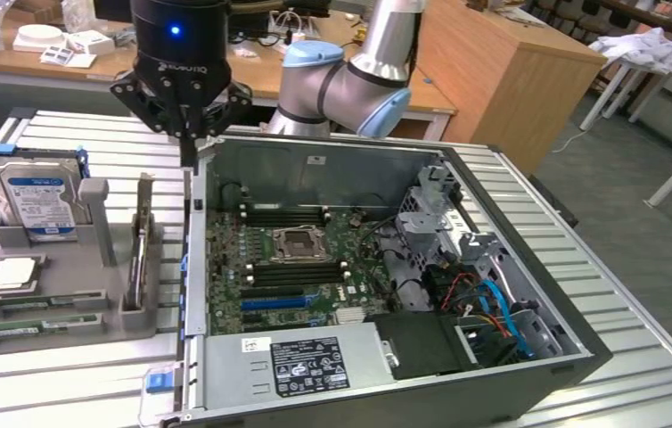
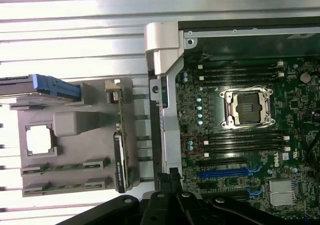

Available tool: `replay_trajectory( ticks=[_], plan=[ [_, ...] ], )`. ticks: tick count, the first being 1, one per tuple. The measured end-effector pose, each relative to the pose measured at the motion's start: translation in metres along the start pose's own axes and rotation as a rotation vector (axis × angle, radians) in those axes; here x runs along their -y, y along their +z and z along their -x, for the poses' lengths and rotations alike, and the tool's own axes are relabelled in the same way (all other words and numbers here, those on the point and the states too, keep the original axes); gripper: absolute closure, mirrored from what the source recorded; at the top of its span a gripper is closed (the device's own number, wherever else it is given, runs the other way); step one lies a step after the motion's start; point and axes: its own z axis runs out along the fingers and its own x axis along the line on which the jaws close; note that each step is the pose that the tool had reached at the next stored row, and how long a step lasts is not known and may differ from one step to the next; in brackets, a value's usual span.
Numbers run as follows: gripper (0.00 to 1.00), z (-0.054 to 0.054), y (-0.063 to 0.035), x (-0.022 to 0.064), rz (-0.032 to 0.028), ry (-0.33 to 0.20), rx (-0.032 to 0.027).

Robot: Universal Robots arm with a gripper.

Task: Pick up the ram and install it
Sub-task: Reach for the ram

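Observation:
Two ram sticks (image 1: 39,306) (image 2: 65,166), thin green boards, stand on edge in slots at the near end of a grey holder tray (image 1: 62,276) on the exterior view's left. My gripper (image 1: 193,152) hangs above the far left corner of the open computer case (image 1: 372,267), fingers pointing down, shut and empty. It is well apart from the ram. In the wrist view the gripper (image 2: 172,179) sits over the case wall beside the tray. The motherboard's black memory slots (image 1: 294,215) (image 2: 240,74) flank the empty processor socket (image 1: 300,241).
The tray also holds an upright silver hard drive (image 1: 36,192) with a blue-white label, a square silver processor chip (image 1: 12,272) and an upright card (image 1: 143,245). Drive cages and cables (image 1: 479,294) crowd the case's right side. A power supply (image 1: 312,361) sits at its near edge.

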Motion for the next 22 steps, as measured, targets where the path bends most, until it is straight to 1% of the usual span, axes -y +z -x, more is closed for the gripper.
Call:
replay_trajectory(
  ticks=[7, 14, 22],
  plan=[
    [0.89, -0.014, -0.0002, 0.0010, 0.0000, 0.001, 0.0000],
    [0.89, -0.033, -0.0006, 0.0025, 0.0000, 0.004, -0.0001],
    [0.89, -0.052, -0.0008, 0.0038, -0.0002, 0.008, -0.0005]
  ],
)
